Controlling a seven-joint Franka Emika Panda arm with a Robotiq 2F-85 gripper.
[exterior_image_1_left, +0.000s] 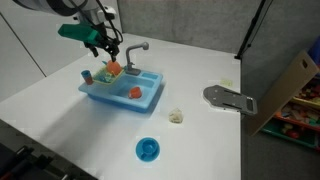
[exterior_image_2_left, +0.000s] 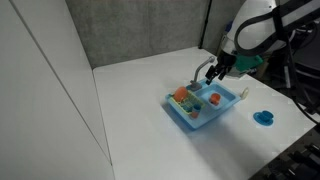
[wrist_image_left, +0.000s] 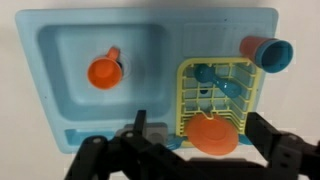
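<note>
A blue toy sink (exterior_image_1_left: 112, 102) stands on the white table; it shows in both exterior views (exterior_image_2_left: 196, 121) and fills the wrist view (wrist_image_left: 30, 80). A yellow dish rack (wrist_image_left: 184, 95) in it holds an upright orange plate (wrist_image_left: 213, 135) and a blue spoon (wrist_image_left: 218, 82); a blue cup stands beside the rack. An orange cup (wrist_image_left: 104, 71) lies in the basin. My gripper (wrist_image_left: 198, 138) is open and hovers well above the rack. It also shows in both exterior views (exterior_image_1_left: 103, 45) (exterior_image_2_left: 214, 72).
A grey faucet (exterior_image_1_left: 135, 50) rises at the sink's back edge. A blue cup on a blue saucer (exterior_image_1_left: 148, 150) (exterior_image_2_left: 265, 117), a small pale object (exterior_image_1_left: 176, 116) and a flat grey piece (exterior_image_1_left: 230, 98) lie on the table. A wooden shelf with coloured bins (exterior_image_1_left: 290, 85) stands beyond the table's edge.
</note>
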